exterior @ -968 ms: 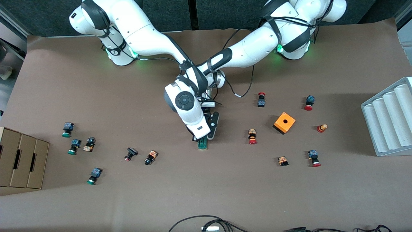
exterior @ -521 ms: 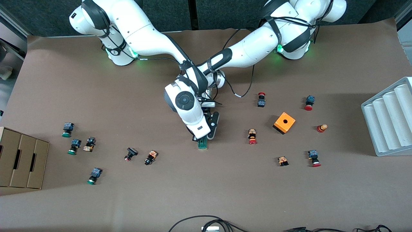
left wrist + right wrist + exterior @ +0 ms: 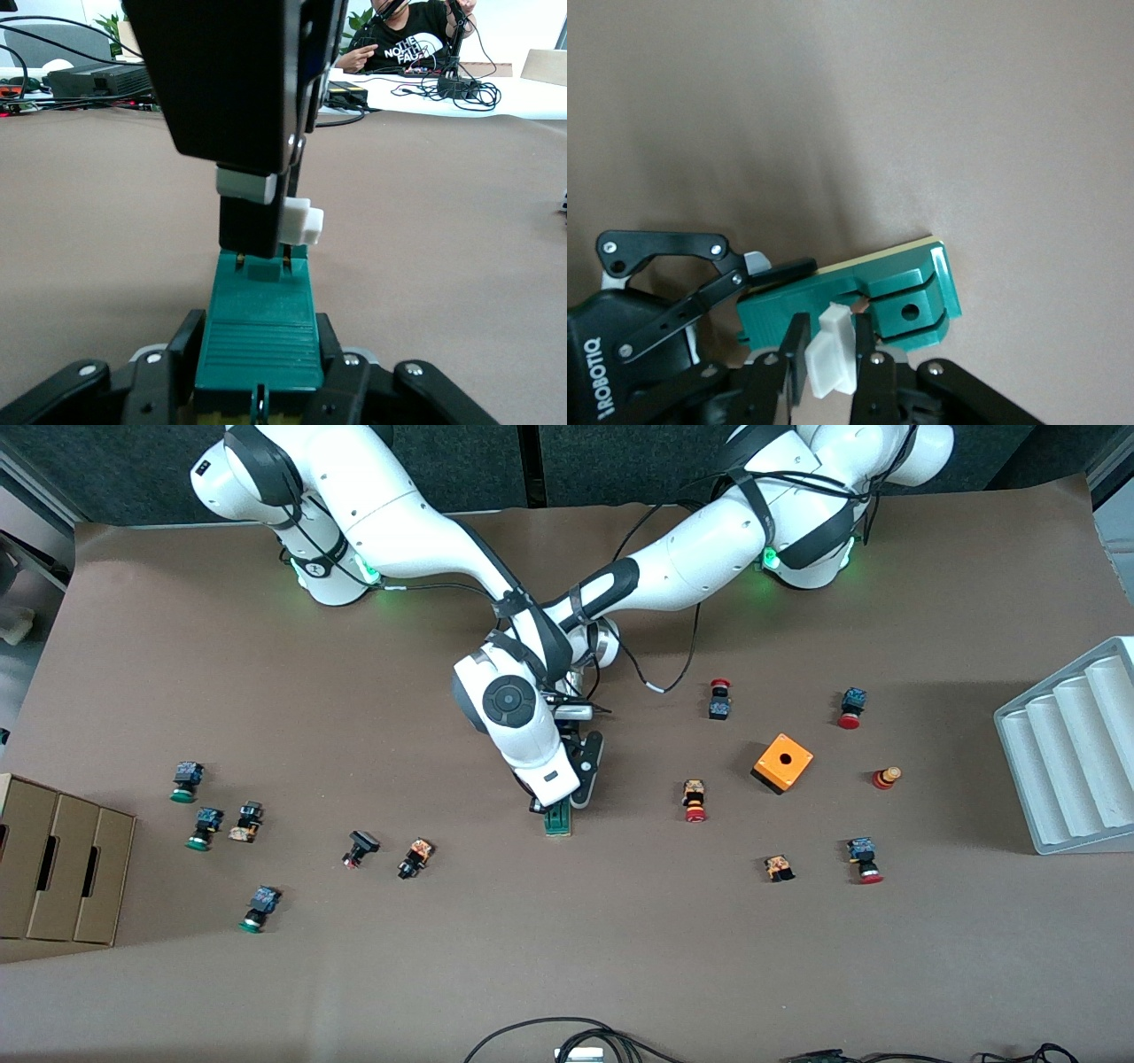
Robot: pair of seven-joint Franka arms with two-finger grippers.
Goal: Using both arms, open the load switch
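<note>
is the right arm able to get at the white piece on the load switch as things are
Probably yes: the right gripper is already shut on the white end piece, while the left gripper clamps the green body of the load switch, leaving that piece exposed.

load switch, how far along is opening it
Done: both arms have reached the narrow dark-green load switch. In hand: the left gripper clamps its body, and the right gripper pinches its white end piece. Left: the piece looks seated, so the opening remains.
</note>
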